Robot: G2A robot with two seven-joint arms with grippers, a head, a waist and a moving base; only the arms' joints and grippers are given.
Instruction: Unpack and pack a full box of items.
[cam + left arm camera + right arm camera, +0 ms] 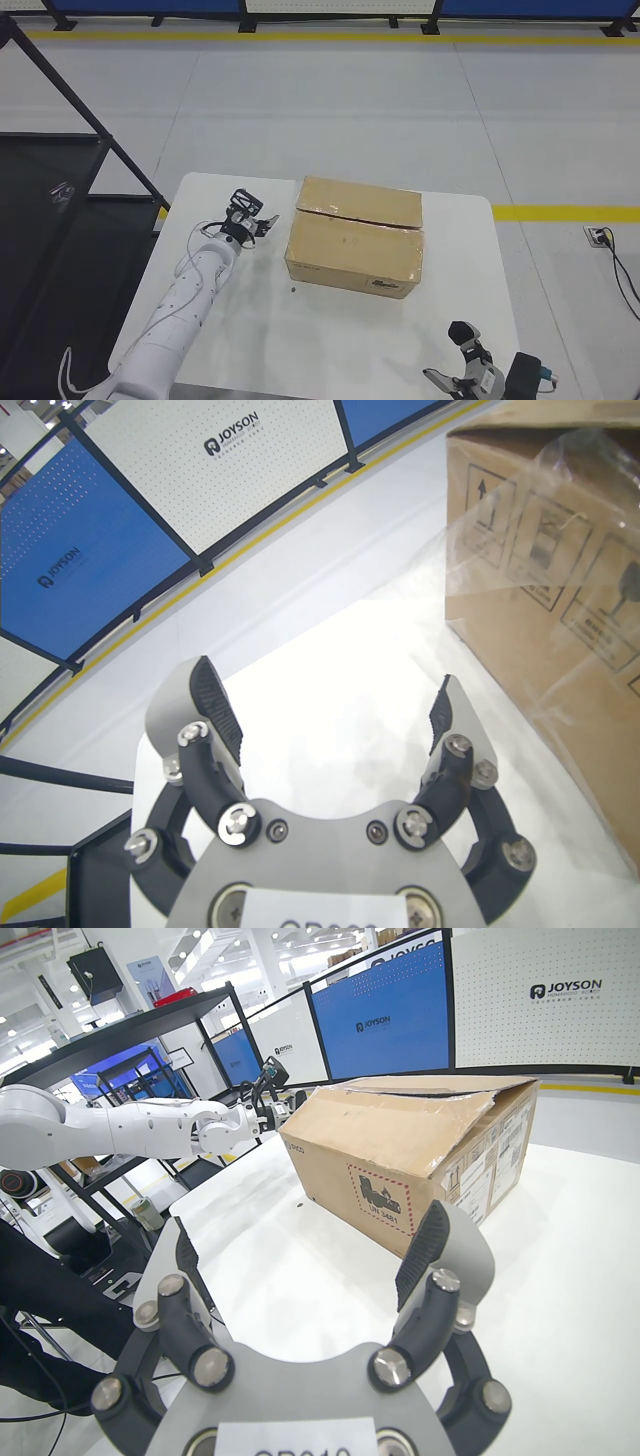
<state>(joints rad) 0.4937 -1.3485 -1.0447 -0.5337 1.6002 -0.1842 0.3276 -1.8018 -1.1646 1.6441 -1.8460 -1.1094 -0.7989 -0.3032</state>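
A brown cardboard box (355, 236) stands in the middle of the white table (330, 330), its top flaps folded down with a slit between them. Loose clear tape hangs on its side (545, 565). The box (415, 1148) has a crumpled flap corner at the end nearest my right gripper. My left gripper (250, 216) is open and empty, just left of the box's far left corner. That same gripper (330, 700) has bare table between its fingers. My right gripper (305, 1248) is open and empty near the table's front right edge (462, 372), well apart from the box.
A small dark speck (291, 289) lies on the table in front of the box. A black metal shelf frame (70, 120) stands to the left of the table. Yellow floor lines (560, 212) run beyond it.
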